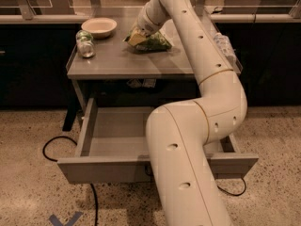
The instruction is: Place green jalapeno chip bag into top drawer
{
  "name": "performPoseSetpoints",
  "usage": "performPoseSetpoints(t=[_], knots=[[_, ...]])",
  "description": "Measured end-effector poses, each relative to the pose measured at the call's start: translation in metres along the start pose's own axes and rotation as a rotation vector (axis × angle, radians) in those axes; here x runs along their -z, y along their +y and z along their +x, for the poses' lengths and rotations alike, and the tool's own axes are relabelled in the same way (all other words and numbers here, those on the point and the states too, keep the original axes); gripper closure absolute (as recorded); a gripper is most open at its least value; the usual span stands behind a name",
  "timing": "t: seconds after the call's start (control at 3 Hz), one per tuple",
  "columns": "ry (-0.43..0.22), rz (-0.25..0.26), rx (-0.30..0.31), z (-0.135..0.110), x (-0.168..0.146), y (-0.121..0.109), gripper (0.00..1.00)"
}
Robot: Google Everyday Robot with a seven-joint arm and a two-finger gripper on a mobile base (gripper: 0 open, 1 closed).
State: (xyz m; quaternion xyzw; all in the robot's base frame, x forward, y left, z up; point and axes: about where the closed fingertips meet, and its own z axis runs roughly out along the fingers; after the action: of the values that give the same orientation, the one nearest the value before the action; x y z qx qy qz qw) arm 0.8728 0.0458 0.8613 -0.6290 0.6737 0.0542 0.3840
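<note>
Your pincer [137, 36] is down over the worktop [113, 66], right against the near-left end of the green jalapeno chip bag [155, 42]. You can't tell from here whether it has a grip. The bag lies towards the worktop's back. Below, the top drawer [108, 166] stands pulled open. The white bowl [99, 27] and drink can [85, 44] sit apart, further left in view.
</note>
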Motion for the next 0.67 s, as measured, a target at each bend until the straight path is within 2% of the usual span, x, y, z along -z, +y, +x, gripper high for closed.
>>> performPoseSetpoints(t=[0.33,0.67], knots=[[0.0,0.0,0.0,0.0,0.0,0.0,0.82],[0.0,0.0,0.0,0.0,-0.0001,0.0001,1.0]])
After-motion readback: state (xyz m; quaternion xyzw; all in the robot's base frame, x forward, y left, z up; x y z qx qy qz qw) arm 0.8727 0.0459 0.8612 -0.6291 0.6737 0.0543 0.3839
